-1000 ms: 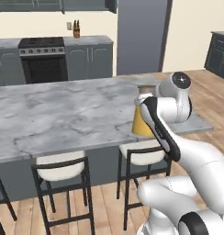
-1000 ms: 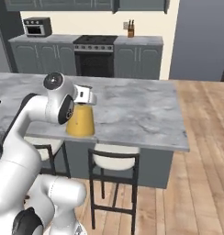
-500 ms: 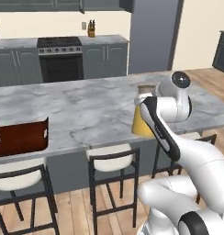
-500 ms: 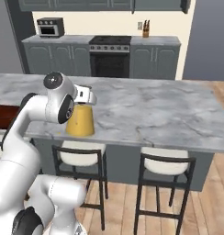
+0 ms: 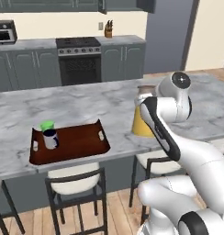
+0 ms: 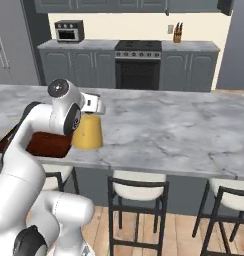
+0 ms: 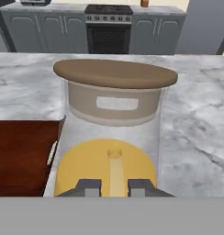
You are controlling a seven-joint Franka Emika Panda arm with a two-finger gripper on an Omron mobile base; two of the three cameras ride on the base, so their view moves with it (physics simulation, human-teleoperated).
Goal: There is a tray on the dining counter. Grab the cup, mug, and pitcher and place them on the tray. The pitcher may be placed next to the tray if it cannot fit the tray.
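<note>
Gripper (image 7: 114, 188): clenched on the pitcher, finger tips close together on the handle, as seen in the hand view.
Pitcher (image 5: 142, 120): clear glass cone with orange liquid in the lower part, round brown lid on top; upright, over the near edge of the dining counter, just beside the right short end of the tray. Whether the base touches the marble or hangs above it cannot be told.
Pitcher, hand view (image 7: 114, 114): lid and pale stopper at centre, orange liquid below, tray corner at lower left.
Tray (image 5: 81, 143): dark reddish-brown, raised rim, small white handles at both short ends; flat on the dining counter along its near edge, left of the arm.
Cup (image 5: 47, 125): green, upright on the tray at its far left corner.
Mug (image 5: 50, 138): light grey, dark inside, upright on the tray, just in front of the cup, touching or nearly so.
Dining counter (image 5: 86, 103): grey-white veined marble; stools (image 5: 76, 183) tucked under the near edge.
Background: stove (image 6: 138, 62) against the far wall, microwave (image 6: 69, 31) on the cabinet run, knife block (image 6: 178, 34) further right.
</note>
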